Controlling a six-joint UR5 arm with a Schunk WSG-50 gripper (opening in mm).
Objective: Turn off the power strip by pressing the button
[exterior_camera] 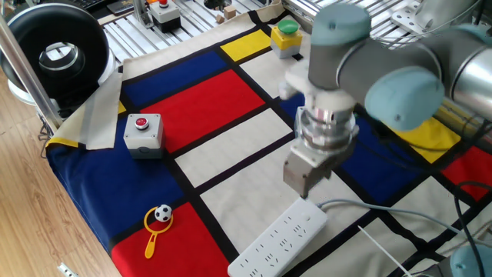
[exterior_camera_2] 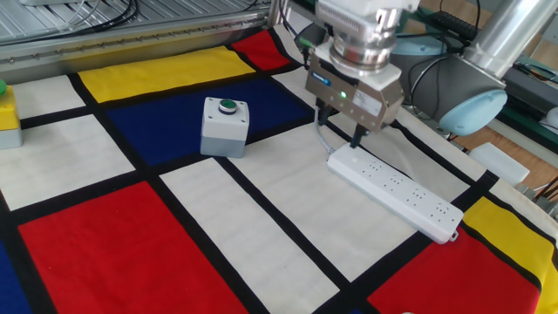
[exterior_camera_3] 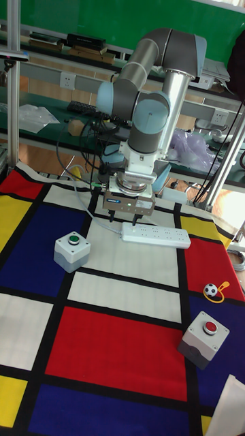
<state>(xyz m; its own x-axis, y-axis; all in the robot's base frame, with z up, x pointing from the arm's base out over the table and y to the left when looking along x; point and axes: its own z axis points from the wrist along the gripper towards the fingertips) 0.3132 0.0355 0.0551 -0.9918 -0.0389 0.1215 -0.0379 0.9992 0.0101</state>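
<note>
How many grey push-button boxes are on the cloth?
2: the red-button box near the cloth's edge, and the green-button box on the blue panel. Another may be hidden behind the arm.

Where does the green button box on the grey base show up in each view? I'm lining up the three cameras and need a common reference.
One fixed view: not visible; the arm covers that area.
The other fixed view: the green button box sits left of centre on the blue panel, left of the gripper.
Tall fixed view: it sits at left, below and left of the gripper.
Shared landmark: the power strip.
</note>
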